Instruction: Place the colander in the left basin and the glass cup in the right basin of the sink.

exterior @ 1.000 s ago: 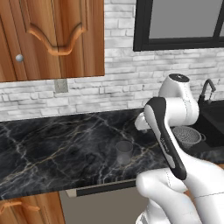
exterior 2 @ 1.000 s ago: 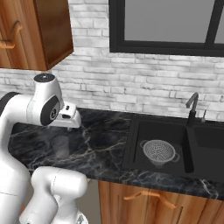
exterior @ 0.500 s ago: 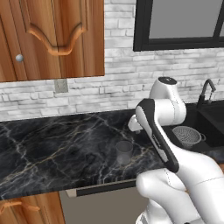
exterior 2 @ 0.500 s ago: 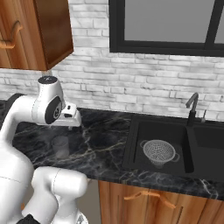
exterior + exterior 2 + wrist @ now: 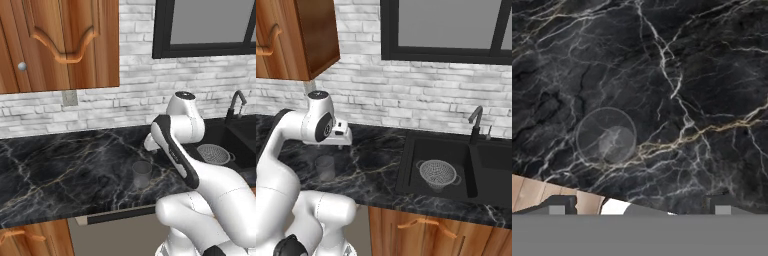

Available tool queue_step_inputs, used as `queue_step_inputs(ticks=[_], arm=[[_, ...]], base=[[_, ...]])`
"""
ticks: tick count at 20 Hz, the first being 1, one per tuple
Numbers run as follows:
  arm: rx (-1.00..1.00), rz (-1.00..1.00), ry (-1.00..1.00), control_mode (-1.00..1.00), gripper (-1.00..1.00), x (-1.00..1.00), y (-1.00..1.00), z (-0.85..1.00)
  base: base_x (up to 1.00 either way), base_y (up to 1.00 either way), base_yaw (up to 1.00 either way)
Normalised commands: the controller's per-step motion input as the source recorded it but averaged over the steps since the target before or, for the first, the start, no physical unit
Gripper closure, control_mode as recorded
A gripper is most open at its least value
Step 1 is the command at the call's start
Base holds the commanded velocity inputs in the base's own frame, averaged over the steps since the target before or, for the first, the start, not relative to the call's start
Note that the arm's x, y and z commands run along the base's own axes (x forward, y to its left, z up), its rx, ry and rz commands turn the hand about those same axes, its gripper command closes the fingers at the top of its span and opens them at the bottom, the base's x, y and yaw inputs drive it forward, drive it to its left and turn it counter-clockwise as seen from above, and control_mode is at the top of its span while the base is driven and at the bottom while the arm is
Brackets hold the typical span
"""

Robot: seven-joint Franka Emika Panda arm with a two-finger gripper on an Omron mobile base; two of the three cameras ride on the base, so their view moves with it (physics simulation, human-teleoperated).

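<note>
The colander (image 5: 438, 173) sits in the left basin (image 5: 415, 165), so the glass cup (image 5: 142, 173) is next. It stands upright on the marble surface (image 5: 65, 170), below the claw (image 5: 639, 210), whose tips stand spread and empty. It must descend and straddle the cup.

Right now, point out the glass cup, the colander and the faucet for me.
glass cup (image 5: 142, 173): left base view, on its side wall, standing on the counter.
colander (image 5: 437, 173): right base view, on its mesh bowl, inside the left basin.
faucet (image 5: 474, 123): right base view, on its upright black neck.
</note>
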Motion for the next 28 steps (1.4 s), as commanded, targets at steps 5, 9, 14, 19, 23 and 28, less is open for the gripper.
queue_step_inputs(ticks=[5,9,14,19,23,28], arm=[[0.0,0.0,0.0,-1.0,-1.0,0.2,0.04,-0.29],[0.0,0.0,0.0,-1.0,-1.0,0.13,0.13,-0.28],[0.0,0.0,0.0,-1.0,-1.0,0.04,0.08,-0.18],[0.0,0.0,0.0,-1.0,-1.0,0.03,0.0,-0.17],[0.0,0.0,0.0,-1.0,-1.0,0.0,0.0,-0.22],[0.0,0.0,0.01,-1.0,-1.0,0.01,0.0,-0.23]], base=[[0.0,0.0,0.0],[0.0,0.0,0.0],[0.0,0.0,0.0],[0.0,0.0,0.0],[0.0,0.0,0.0],[0.0,0.0,0.0]])
